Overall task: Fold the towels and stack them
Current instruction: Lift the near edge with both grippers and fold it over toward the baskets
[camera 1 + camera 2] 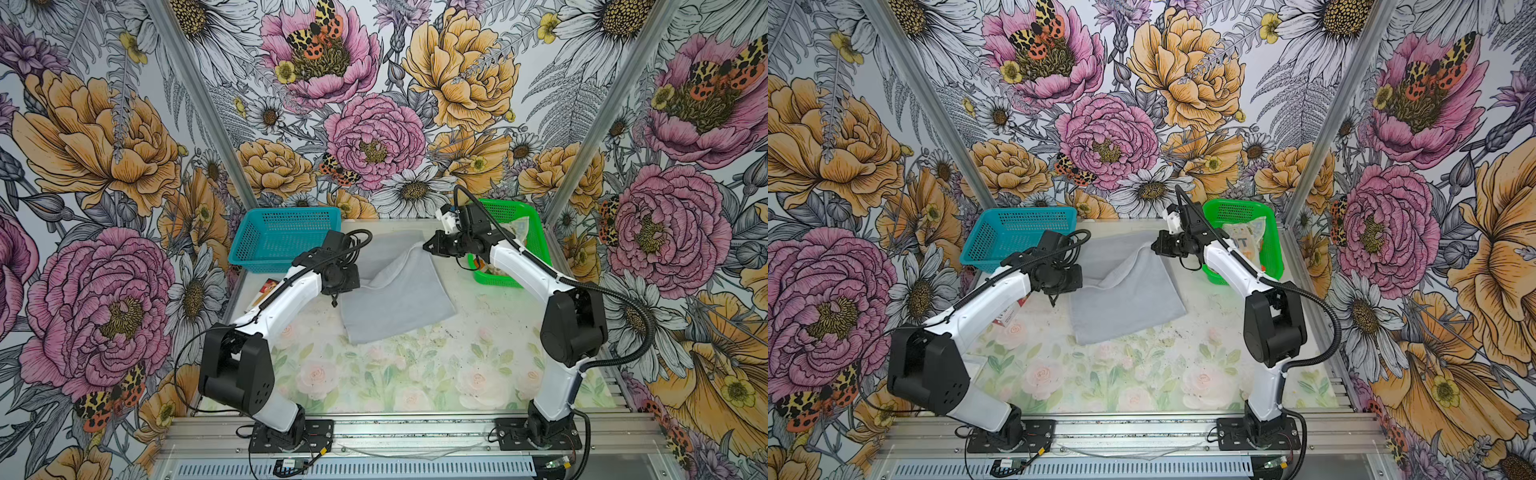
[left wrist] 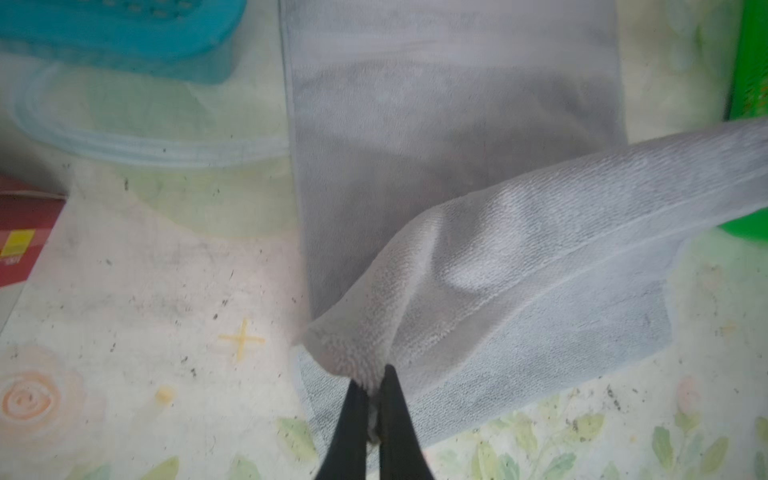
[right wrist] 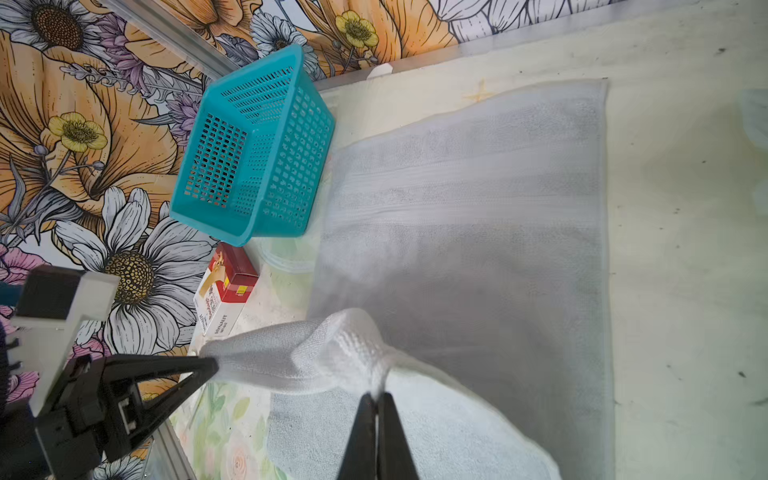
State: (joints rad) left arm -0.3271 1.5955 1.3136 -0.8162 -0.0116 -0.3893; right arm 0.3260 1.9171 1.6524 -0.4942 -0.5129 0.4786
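Looking across the near stretch of the table [image 1: 415, 382], the first thing I meet is the grey towel [image 1: 399, 307]. It lies in the middle between the two arms, its long axis running from me toward the back wall, a touch askew so its near edge slants. Above its middle, the left gripper [image 2: 376, 386] has its jaws pinched together on one corner of a raised hem. The right gripper [image 3: 376, 401] is clamped the same way on the other corner, and the hem sags slightly between them. The right corner sits farther back than the left, so the hem crosses the cloth on a diagonal. This looks to me like an end-to-end fold in half. To do it well, both arms should travel together toward the far hem, keep the cloth taut, bring the nearer left corner level, and lower until corner meets corner before letting go. Beyond the grippers the far half lies flat on the table. Past that, the blue basket [image 1: 286, 241] stands at back left, and the green basket [image 1: 536, 241] at back right holds some clear plastic packaging and something reddish.
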